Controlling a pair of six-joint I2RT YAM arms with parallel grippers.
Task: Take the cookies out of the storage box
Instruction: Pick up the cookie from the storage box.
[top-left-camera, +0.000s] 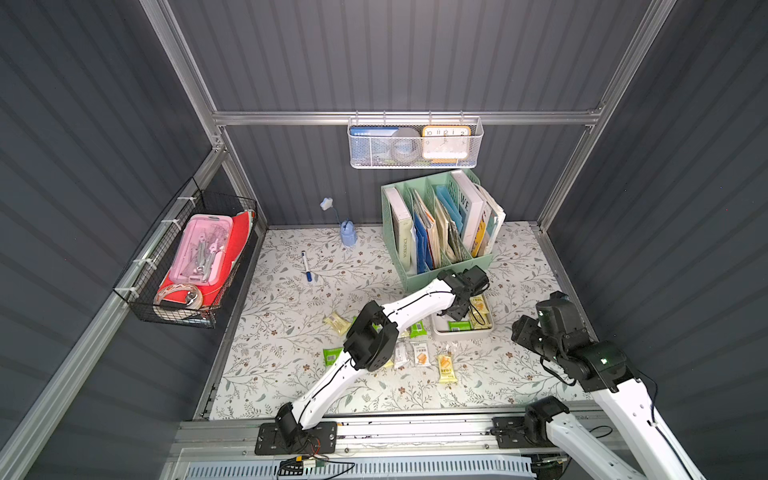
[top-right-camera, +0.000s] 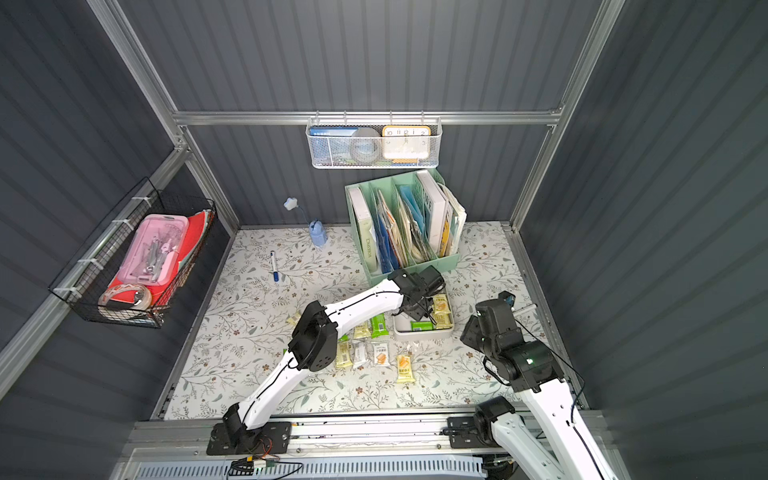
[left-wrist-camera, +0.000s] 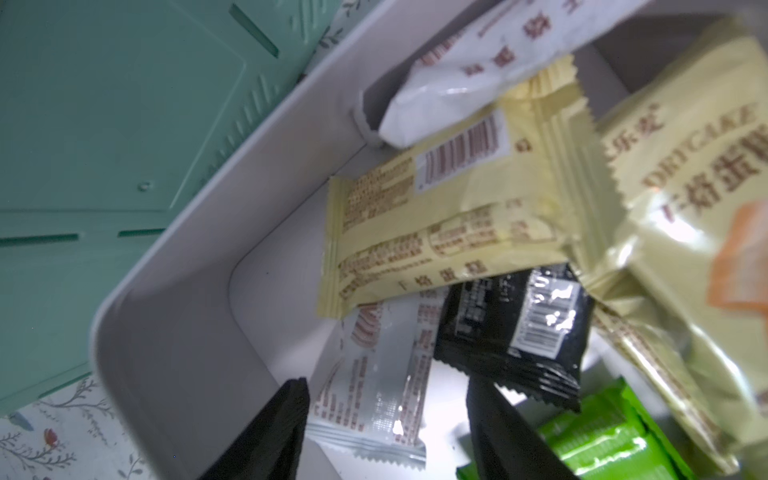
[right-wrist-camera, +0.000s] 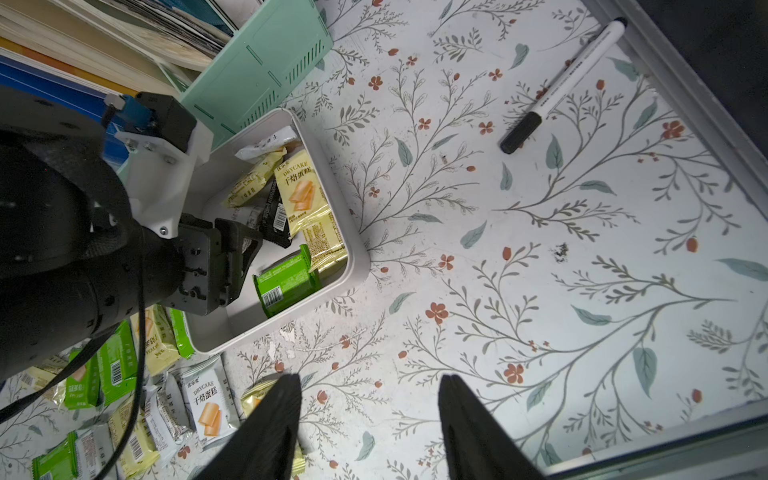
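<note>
The storage box (left-wrist-camera: 174, 232), a shallow light-grey tray, stands in front of the green organiser in both top views (top-left-camera: 461, 334) (top-right-camera: 424, 332). Inside it lie cookies: several pale yellow packets (left-wrist-camera: 436, 216), a black one (left-wrist-camera: 511, 320), a silver one (left-wrist-camera: 374, 386), a green one (left-wrist-camera: 602, 436) and a white one (left-wrist-camera: 478, 70). My left gripper (left-wrist-camera: 386, 399) hangs open inside the box, its jaws astride the silver packet without touching it. Several more packets (top-left-camera: 419, 353) lie on the cloth in front of the box. My right gripper (right-wrist-camera: 371, 384) stands open over bare cloth, right of the box (right-wrist-camera: 357, 257).
A mint-green file organiser (top-left-camera: 436, 232) stands right behind the box. A black-capped marker (right-wrist-camera: 561, 87) lies near the right table edge and a blue pen (top-left-camera: 306, 266) at the back left. A black wire basket (top-left-camera: 187, 257) hangs on the left wall, a white mesh basket (top-left-camera: 415, 143) on the back rail.
</note>
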